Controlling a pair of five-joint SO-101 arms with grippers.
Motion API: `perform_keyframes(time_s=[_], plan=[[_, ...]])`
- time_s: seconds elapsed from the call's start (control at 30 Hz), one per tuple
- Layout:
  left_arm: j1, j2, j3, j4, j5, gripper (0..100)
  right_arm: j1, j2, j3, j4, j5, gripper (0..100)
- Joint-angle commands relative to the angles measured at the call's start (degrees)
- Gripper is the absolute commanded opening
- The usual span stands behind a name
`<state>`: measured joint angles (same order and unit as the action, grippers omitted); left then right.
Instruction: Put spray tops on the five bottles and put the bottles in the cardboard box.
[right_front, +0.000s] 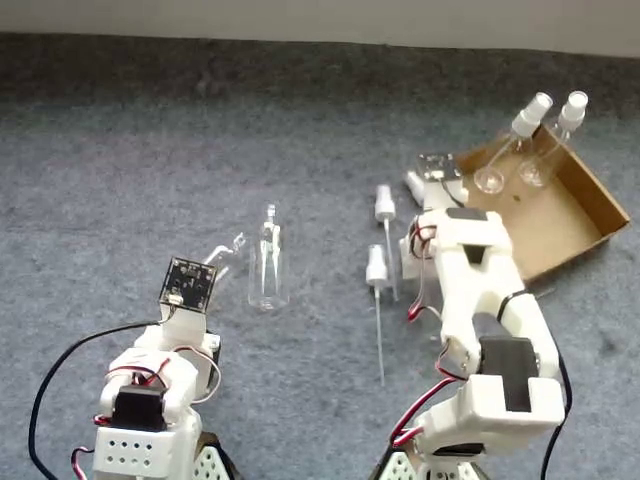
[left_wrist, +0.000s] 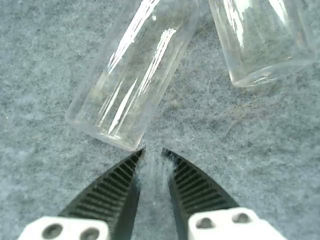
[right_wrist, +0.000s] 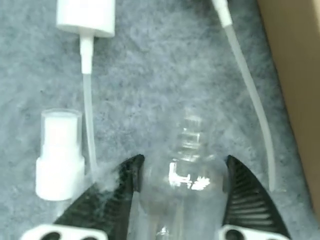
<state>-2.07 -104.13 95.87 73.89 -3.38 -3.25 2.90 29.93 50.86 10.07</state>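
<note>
My right gripper (right_wrist: 182, 162) is open around a clear bottle (right_wrist: 187, 172) at its shoulders, threaded neck bare, on the carpet beside the cardboard box (right_front: 560, 215). Two loose spray tops (right_wrist: 85, 17) (right_wrist: 60, 155) lie to one side of it, and the thin tube of a third (right_wrist: 247, 100) runs along the other side. My left gripper (left_wrist: 152, 152) is all but shut, a thin gap between the pads and nothing in it, its tips just short of the base of one of two clear bottles (left_wrist: 132, 75) (left_wrist: 260, 35) lying on the carpet.
Two bottles with spray tops (right_front: 515, 145) (right_front: 550, 140) lean over the box's far rim. In the high view two spray tops (right_front: 385, 207) (right_front: 376, 266) lie between the arms, and the right arm (right_front: 470, 250) stands by the box's near corner.
</note>
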Motion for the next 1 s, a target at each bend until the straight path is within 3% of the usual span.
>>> perform_keyframes(time_s=[0.0, 0.23, 0.57, 0.73, 0.97], plan=[[0.0, -0.3, 1.2, 0.2, -0.6, 0, 0.7, -1.7, -6.3, 5.4, 0.5, 21.3], [0.0, -0.3, 1.2, 0.2, -0.6, 0, 0.7, -3.1, -10.3, 12.7, 0.5, 21.3], [0.0, -0.3, 1.2, 0.2, -0.6, 0, 0.7, -2.9, -9.9, 12.6, 4.2, 21.6], [0.0, -0.3, 1.2, 0.2, -0.6, 0, 0.7, -2.9, -9.8, 12.6, 4.4, 29.6], [0.0, -0.3, 1.2, 0.2, -0.6, 0, 0.7, -2.9, -8.3, 12.6, 4.1, 29.6]])
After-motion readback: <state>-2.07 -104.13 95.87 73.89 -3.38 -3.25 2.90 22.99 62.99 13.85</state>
